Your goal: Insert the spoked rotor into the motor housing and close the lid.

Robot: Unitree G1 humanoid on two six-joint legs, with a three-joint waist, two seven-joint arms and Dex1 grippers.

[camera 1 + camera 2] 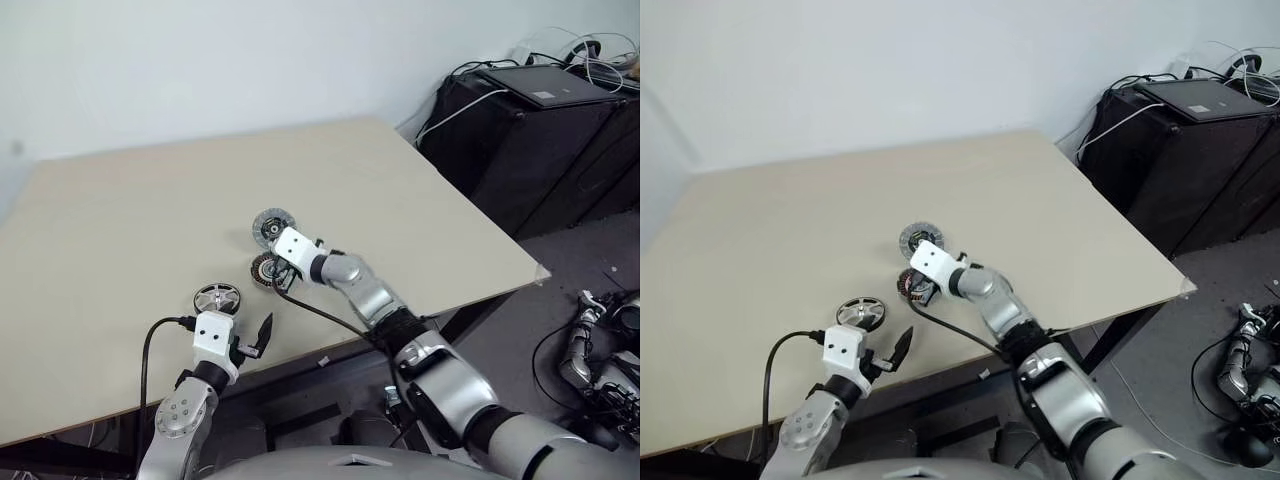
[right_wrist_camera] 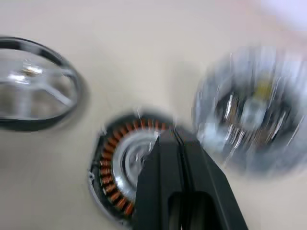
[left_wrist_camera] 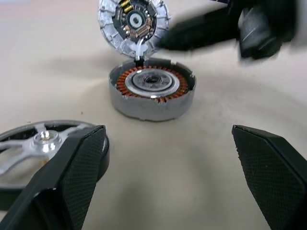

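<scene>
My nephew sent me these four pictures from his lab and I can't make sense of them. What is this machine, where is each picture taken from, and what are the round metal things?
It is a humanoid robot with two arms, standing at a beige table. The two wide pictures come from cameras in its head, looking down over its arms. The two close-ups come from a camera on each wrist.

Three motor parts lie on the table. The spoked rotor is a silver wheel near the left claw, which is open and holds nothing. The motor housing is the cup with copper windings. The lid lies just beyond it, dark inner face up.

The right claw is shut, empty, and hangs over the housing. Nothing is assembled yet.
</scene>
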